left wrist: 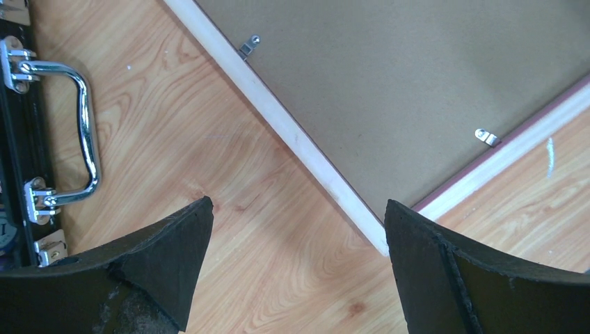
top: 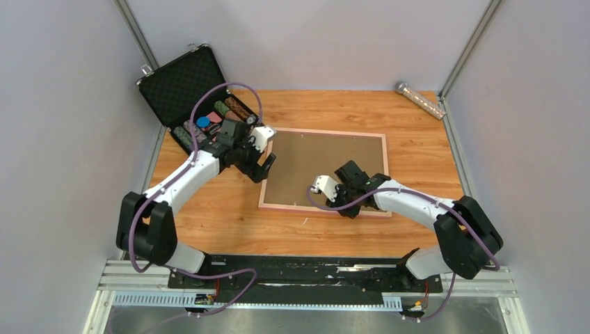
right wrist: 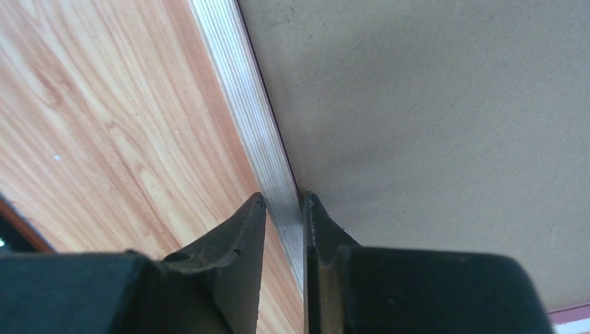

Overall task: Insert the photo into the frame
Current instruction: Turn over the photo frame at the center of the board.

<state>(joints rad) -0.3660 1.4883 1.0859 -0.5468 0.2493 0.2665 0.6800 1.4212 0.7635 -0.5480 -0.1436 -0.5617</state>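
Frame (top: 327,131) lies face-down, right hand (right wrist: 282,199) pinching its near rail.

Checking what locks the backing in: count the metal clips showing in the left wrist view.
2. The upper clip sits by the frame's long pale rail, top left; the right clip by the rail at right. Others may lie outside this view.

R pincer (right wrist: 282,203) pinching frame (right wrist: 233,76) rail, backing board (right wrist: 431,125) right, table (right wrist: 104,125) left
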